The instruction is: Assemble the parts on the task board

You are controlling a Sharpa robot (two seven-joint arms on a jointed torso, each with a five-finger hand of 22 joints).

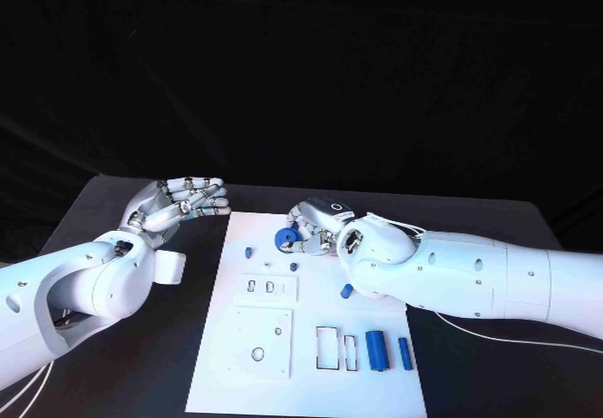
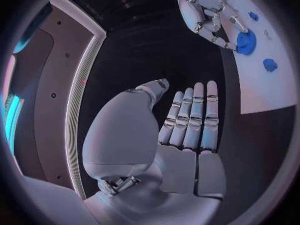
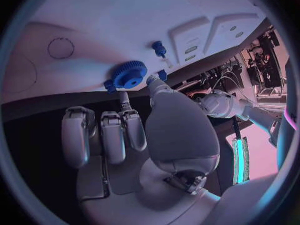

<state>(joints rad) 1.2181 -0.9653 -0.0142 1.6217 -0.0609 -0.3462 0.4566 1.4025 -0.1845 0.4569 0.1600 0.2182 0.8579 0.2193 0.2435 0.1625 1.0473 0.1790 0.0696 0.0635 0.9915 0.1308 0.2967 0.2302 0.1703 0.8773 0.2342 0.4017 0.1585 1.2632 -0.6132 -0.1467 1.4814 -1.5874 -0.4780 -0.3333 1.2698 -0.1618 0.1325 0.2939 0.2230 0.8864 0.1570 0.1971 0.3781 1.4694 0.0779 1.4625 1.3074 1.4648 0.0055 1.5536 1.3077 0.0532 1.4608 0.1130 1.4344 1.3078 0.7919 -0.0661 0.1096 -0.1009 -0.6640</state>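
Note:
The white task board (image 1: 315, 383) lies in the middle of the black table. My right hand (image 1: 321, 228) is over the board's far part and pinches a blue gear (image 1: 287, 237) between thumb and a finger; the right wrist view shows the gear (image 3: 129, 74) close against the board (image 3: 94, 20). My left hand (image 1: 188, 198) hovers just off the board's far left corner with straight fingers and nothing in it, palm (image 2: 181, 135) bare. Small blue pegs (image 1: 249, 252) (image 1: 293, 266) (image 1: 346, 292) stand on the board. Two blue cylinders (image 1: 376, 347) (image 1: 404, 353) lie near its right edge.
The board carries raised white plates with slots (image 1: 267, 287) and holes (image 1: 263, 341), and rectangular cut-outs (image 1: 327, 347) beside the cylinders. Bare black table (image 1: 113, 218) lies to the left of the board. A thin white cable (image 1: 503, 335) runs under my right arm.

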